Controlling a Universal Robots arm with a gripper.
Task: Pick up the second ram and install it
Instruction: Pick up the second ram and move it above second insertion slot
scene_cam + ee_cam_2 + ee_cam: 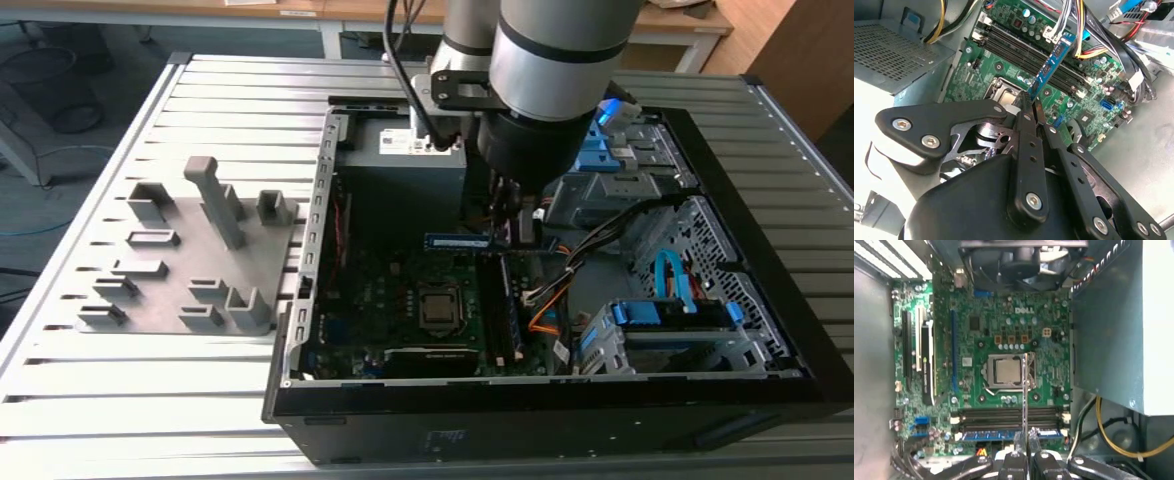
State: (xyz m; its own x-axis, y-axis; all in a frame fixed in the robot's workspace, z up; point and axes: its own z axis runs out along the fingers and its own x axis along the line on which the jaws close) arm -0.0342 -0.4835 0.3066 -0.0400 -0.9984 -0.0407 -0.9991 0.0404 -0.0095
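1. The black two-finger gripper (1031,102) is clamping the middle of the second ram (1054,62), a thin dark blue circuit-board stick, with the jaws pinched flat against its faces.
2. In the exterior view the gripper (514,232) is hanging inside the open computer case. The stick (457,241) is jutting sideways from it toward the exterior view's left and right.
3. The stick is being held above the board, not seated. In the first wrist view it is showing edge-on as a thin line (1026,390) reaching out from the gripper (1026,445).
4. Directly beneath, the black memory slots (1004,415) are running crosswise to the stick's length, so the two are not lined up.
5. One end of the stick is hanging over the square silver processor socket (1005,371), on the green motherboard (1004,335).
6. On one side, the grey metal power-supply box (1114,330) is standing as a tall wall just beside the slots. That leaves a narrow margin there.
7. The bundle of coloured cables (1089,35) is crowding the far ends of the slots.
8. A round black fan (1019,265) is sitting at the board's far edge, well apart from the stick.
9. Over the board itself there is open room around the stick.
10. The black case wall (534,400) is fencing everything in. Outside it, toward the exterior view's left, a grey plate of holder blocks (187,260) is resting on the slatted metal table (134,400).
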